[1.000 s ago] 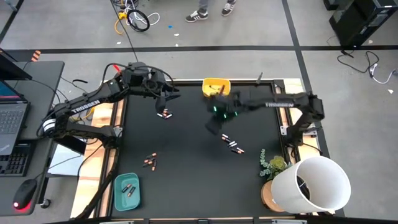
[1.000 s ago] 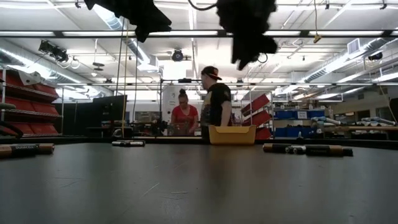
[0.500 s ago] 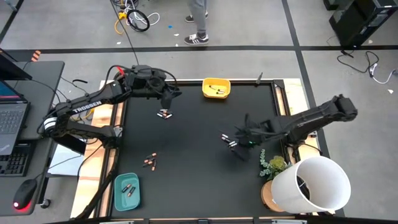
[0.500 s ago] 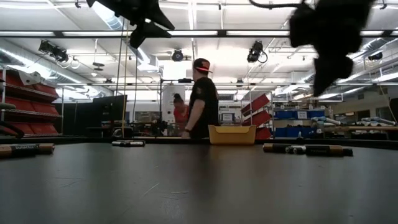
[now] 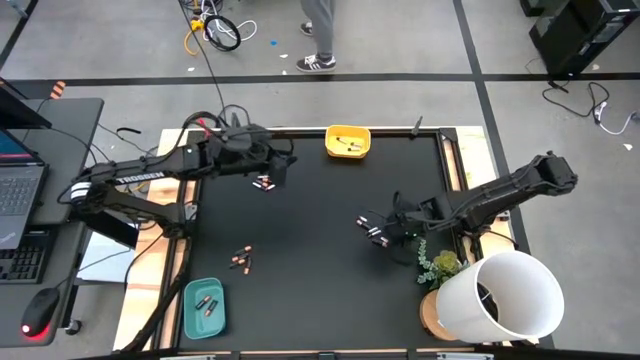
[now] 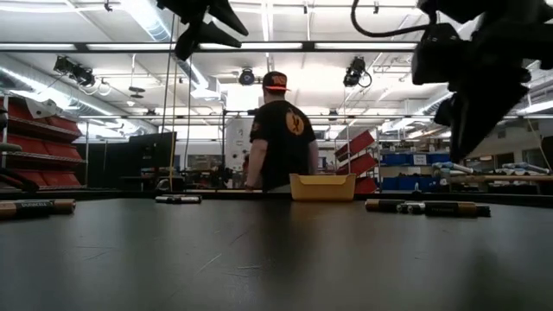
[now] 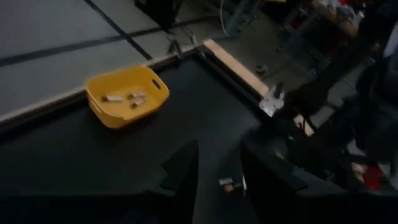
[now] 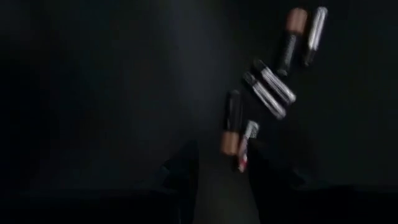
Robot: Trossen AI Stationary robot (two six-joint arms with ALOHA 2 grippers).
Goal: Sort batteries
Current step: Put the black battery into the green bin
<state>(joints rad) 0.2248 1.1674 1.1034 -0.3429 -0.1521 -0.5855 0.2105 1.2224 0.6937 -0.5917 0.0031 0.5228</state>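
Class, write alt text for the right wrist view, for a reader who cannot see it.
Six batteries lie loose on a black table, some copper-and-black, some silvery. The right end effector hangs open just above the nearest pair, one copper-ended battery and one silvery battery with a red end.

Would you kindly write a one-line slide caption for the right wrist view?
Right gripper, jaws open, hovers over a loose cluster of batteries on the dark table.
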